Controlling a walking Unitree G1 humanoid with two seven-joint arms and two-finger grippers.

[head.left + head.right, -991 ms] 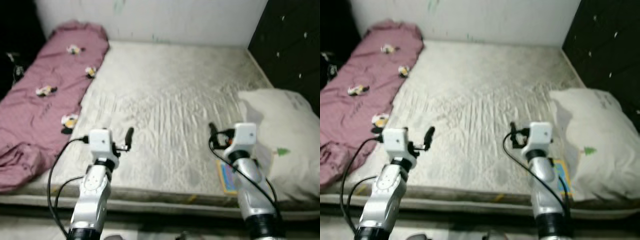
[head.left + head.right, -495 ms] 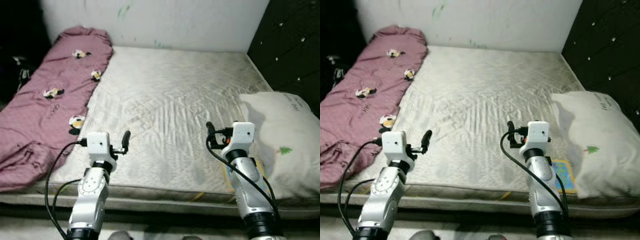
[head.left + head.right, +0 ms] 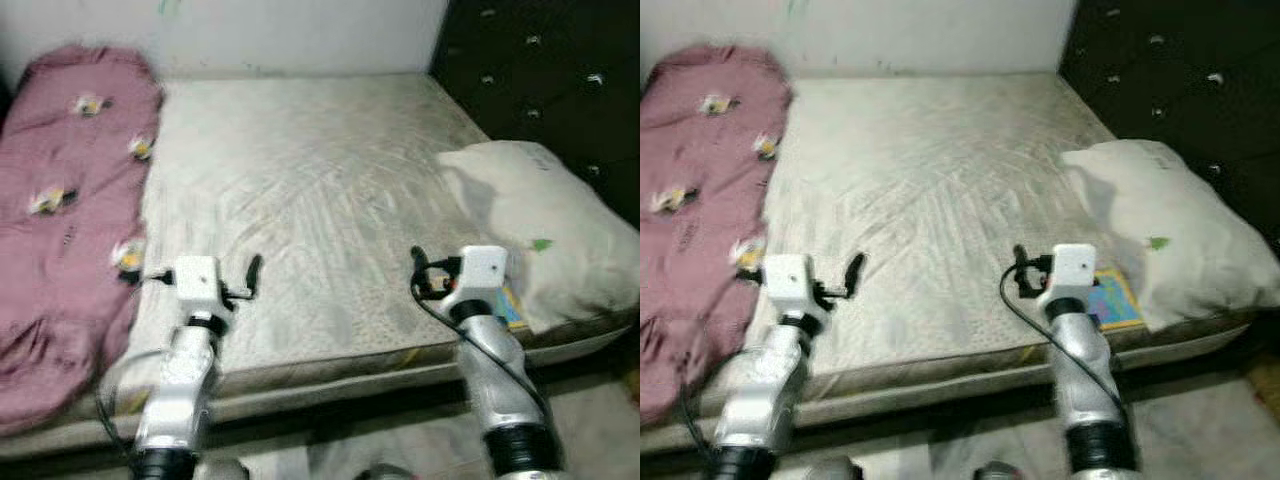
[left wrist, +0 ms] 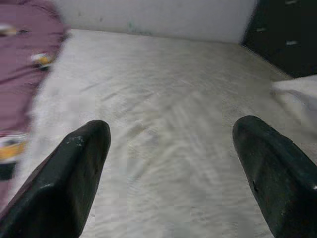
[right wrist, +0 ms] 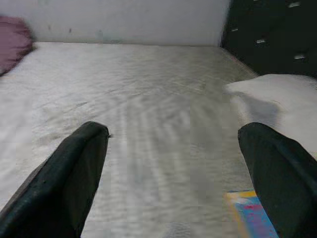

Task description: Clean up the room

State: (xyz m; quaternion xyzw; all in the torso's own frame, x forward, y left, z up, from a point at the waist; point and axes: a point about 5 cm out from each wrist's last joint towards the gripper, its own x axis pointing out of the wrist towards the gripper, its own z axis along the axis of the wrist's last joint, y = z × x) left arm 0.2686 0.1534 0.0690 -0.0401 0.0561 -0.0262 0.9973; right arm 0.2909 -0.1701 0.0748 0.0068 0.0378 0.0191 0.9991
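A beige mattress [image 3: 300, 170] lies before me. Along its left side is a rumpled mauve blanket [image 3: 60, 200] with small cartoon character prints. A white pillow [image 3: 530, 220] rests at the right side, and a colourful flat book [image 3: 1110, 300] lies beside its left edge. My left gripper [image 3: 255, 272] hovers over the front left of the mattress, open and holding nothing. My right gripper [image 3: 418, 268] hovers over the front right, just left of the book, also open. In the wrist views the left gripper [image 4: 172, 126] and right gripper [image 5: 174, 130] have their fingers spread wide over bare mattress.
A dark tufted headboard [image 3: 550, 70] stands along the right side of the bed. A white wall [image 3: 300, 30] closes the far end. Pale floor [image 3: 590, 420] shows at the front right beside the bed's corner.
The whole picture has shifted left and blurred, so the camera has turned right; the pillow and headboard now fill more of the right side. Both arms hold the same pose, fingers still open.
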